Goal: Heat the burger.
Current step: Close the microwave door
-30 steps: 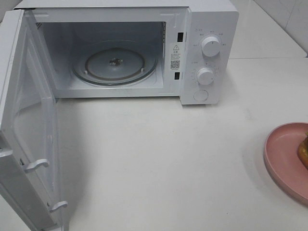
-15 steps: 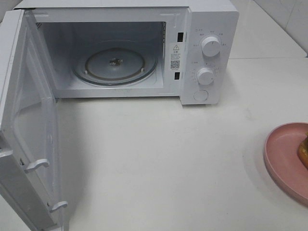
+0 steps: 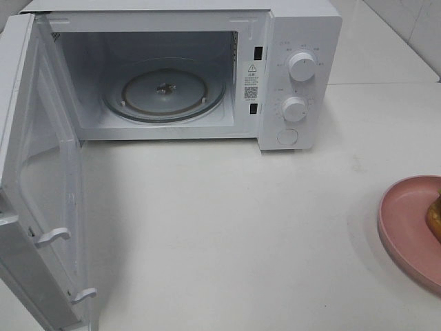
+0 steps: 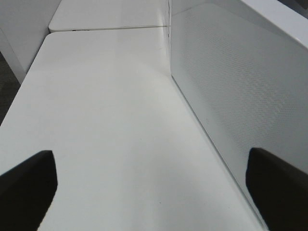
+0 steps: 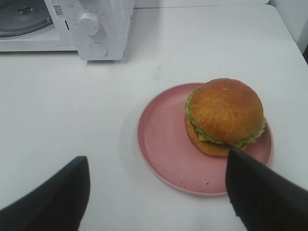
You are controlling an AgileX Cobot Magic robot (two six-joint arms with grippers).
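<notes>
Sitting on the pink plate (image 5: 166, 149) is the burger (image 5: 225, 117), off to one side of the dish rather than centred, golden bun on top, green lettuce frill showing beneath it, a sliver of yellow cheese at the edge. The right gripper (image 5: 159, 192) hangs above the table with its two dark fingers (image 5: 260, 190) spread wide, nothing between them but plate and tabletop. One finger overlaps the plate's rim just beside the burger in the wrist view; the other is well clear, over bare white table (image 5: 72, 120). No contact with the bun that I can see.

Over to the high camera: only a sliver of the burger (image 3: 435, 218) peeks in at the right edge, on the plate (image 3: 406, 227), well apart from the microwave (image 3: 296, 41). The microwave door (image 3: 34, 172) stands swung open, glass turntable (image 3: 164, 93) visible inside. Two dials (image 3: 302, 66) and a round button (image 3: 287, 136) on the panel; the small print around them is too fine to read. A sticker with a warning triangle and QR code (image 3: 251, 81) sits on the door frame, text illegible.

The left gripper (image 4: 154, 187) has its fingers (image 4: 26, 187) wide apart too, holding nothing, beside the perforated door panel (image 4: 240, 86).
</notes>
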